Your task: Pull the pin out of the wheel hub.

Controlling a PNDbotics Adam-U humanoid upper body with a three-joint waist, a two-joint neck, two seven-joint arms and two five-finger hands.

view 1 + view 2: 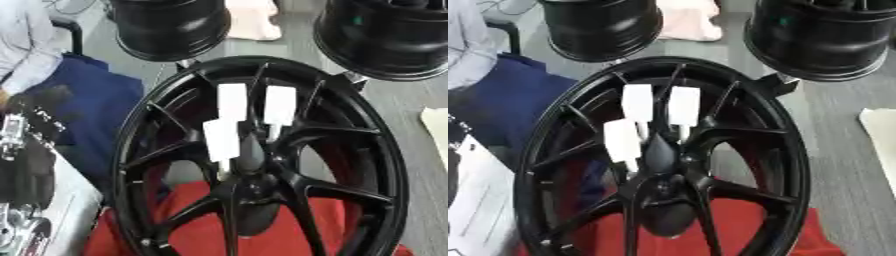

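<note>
- Wheel hub (262,160), a black multi-spoke alloy rim, lies roughly flat in the middle of both eye views, its face turned toward the camera.
- Three white pins with flat rectangular heads stick out of the hub near its centre: an upper left pin (233,101), an upper right pin (280,105) just beside it, and a lower left pin (221,140) below the first.
- Each pin narrows to a thin stem that runs down toward the hub's dark centre cone (251,155).
- Under the lower part of the hub lies a red cloth (197,235), showing through the gaps between the spokes.
- Above the hub, two more black rims rest on the grey floor: one at upper left (171,27), one at upper right (385,35).
- Left of the hub is a blue fabric surface (92,107).
- No robot hand shows in either view, so neither hand's state can be told.
</note>
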